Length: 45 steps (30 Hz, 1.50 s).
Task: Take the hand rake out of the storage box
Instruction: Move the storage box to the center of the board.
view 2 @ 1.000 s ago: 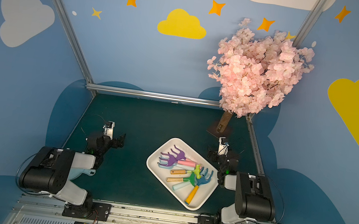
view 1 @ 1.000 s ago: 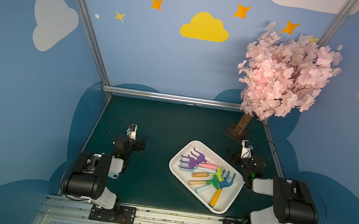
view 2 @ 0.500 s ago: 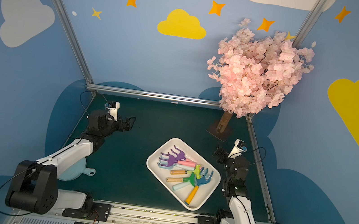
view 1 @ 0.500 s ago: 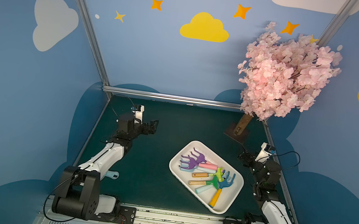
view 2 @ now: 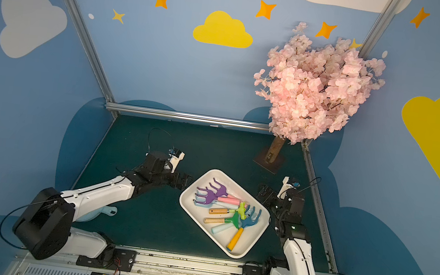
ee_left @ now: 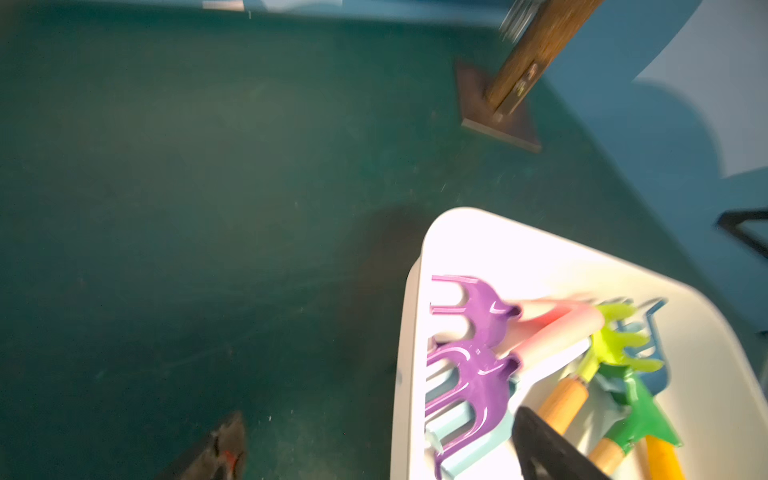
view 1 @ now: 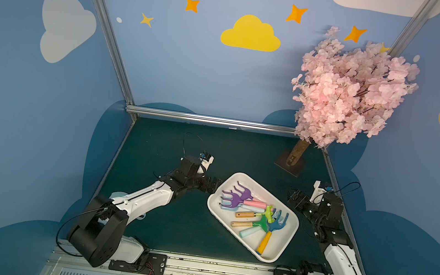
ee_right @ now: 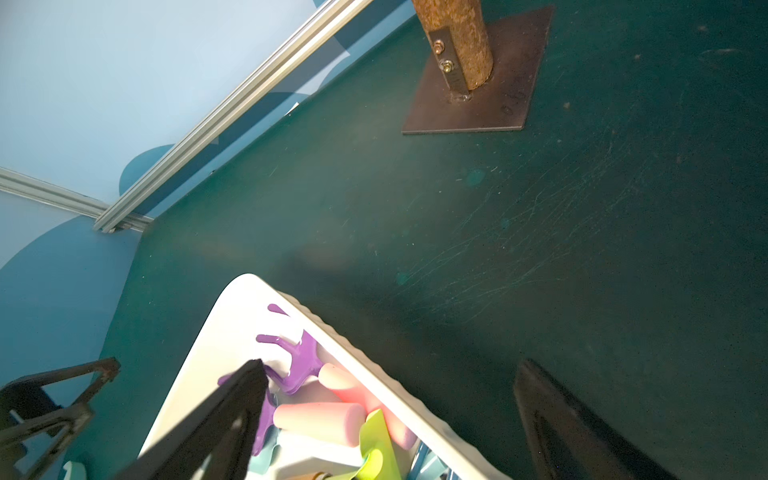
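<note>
The left gripper (view 1: 212, 185), jaws wide and empty, hangs just outside the box (view 1: 284, 240) rim, with 2 purple rakes (view 1: 243, 194) right ahead of it, likely the nearest pick. The right gripper (view 1: 294, 196), also wide and empty, hovers beside the opposite rim, pink handles (view 1: 254, 204) nearest it, probably out of the way on purpose.

The storage box (view 1: 279, 247) sat diagonally on the bench (view 1: 172, 224), open from above, its middle heaped with crossed rakes (view 1: 262, 222). Bare bench stretched to the left and behind it. The left end effector (view 1: 214, 185), jaws spread, hung at its left rim; the right end effector (view 1: 294, 196), likewise spread, near its far right side. A tree's base plate (view 1: 287, 164) and overhanging blossom (view 1: 351, 95) crowded the back right corner.
</note>
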Motion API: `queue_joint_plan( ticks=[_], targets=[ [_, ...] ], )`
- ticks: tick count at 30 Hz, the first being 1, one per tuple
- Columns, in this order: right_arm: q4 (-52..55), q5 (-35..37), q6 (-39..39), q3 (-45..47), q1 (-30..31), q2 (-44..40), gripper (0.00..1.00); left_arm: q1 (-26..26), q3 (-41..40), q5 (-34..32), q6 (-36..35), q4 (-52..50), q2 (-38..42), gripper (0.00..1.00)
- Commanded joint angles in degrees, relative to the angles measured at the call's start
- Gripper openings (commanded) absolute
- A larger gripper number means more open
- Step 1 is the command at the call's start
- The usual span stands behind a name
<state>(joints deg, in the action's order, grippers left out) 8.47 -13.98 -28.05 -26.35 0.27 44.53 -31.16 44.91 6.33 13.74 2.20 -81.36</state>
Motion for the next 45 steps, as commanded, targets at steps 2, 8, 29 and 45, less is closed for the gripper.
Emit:
queue_joint_plan(
  ticks=[2,8,29,45],
  targets=[
    [1.60,-3.55,2.53,0.01,0.72,-0.65,0.96,-7.15,5.55,-8.33,-3.46,-6.73,-6.49,0.99],
    [4.21,-2.54,4.14,-0.17,1.05,-1.51,0.94,-12.03,17.63,-19.44,-4.29,-17.11,-18.92,0.83],
    [2.74,-6.63,4.16,-0.86,1.45,2.81,0.68,-5.33,23.98,-26.28,-0.82,-18.42,-26.88,0.22],
    [-6.43,-4.79,4.40,-8.41,10.71,20.51,0.67,12.78,40.65,-19.22,-2.91,-22.86,-39.09,0.20]
  ],
)
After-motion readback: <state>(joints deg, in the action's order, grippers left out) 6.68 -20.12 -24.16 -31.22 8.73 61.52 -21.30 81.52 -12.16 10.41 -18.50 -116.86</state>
